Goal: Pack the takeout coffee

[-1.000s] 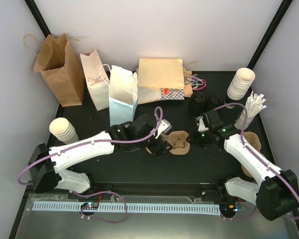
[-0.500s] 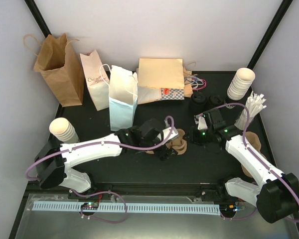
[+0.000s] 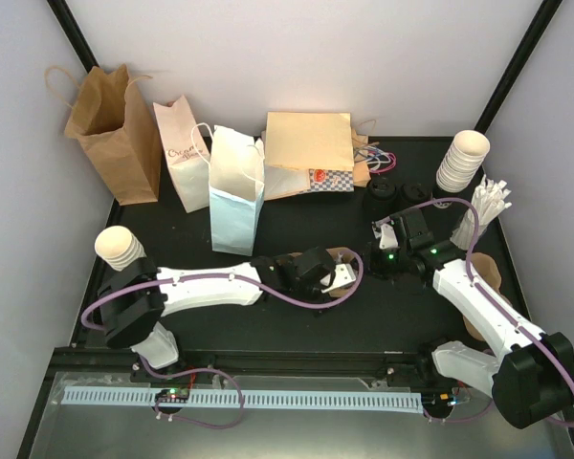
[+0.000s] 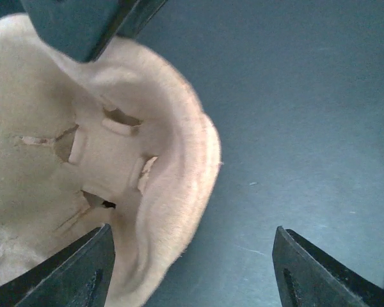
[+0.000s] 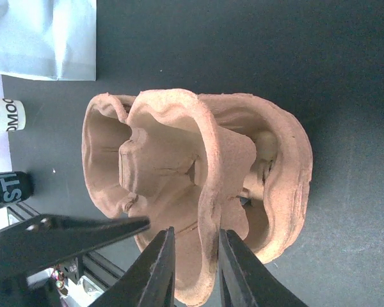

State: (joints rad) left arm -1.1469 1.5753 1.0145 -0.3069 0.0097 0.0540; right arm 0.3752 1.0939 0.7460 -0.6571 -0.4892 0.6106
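**Right fingers pinch the cup holder, left fingers wide apart**

From above: You see the brown cup holder (image 3: 342,255) near the middle of the black surface (image 3: 297,323). Your right fingers (image 3: 375,260) are at its right side. Your left fingers (image 3: 349,277) are over it. Two dark round things (image 3: 378,199) stand toward the far right corner. You cannot tell if one is the takeout coffee.

Left wrist: Your left fingers (image 4: 193,233) are spread wide and grip nothing. One is over the cup holder (image 4: 64,96), the other over bare surface (image 4: 294,96). The holder's rim lies between them.

Right wrist: Your right fingers (image 5: 197,243) are squeezed onto a wall of the cup holder (image 5: 179,147). A white bag (image 5: 41,38) stands past the holder on the surface (image 5: 243,38).
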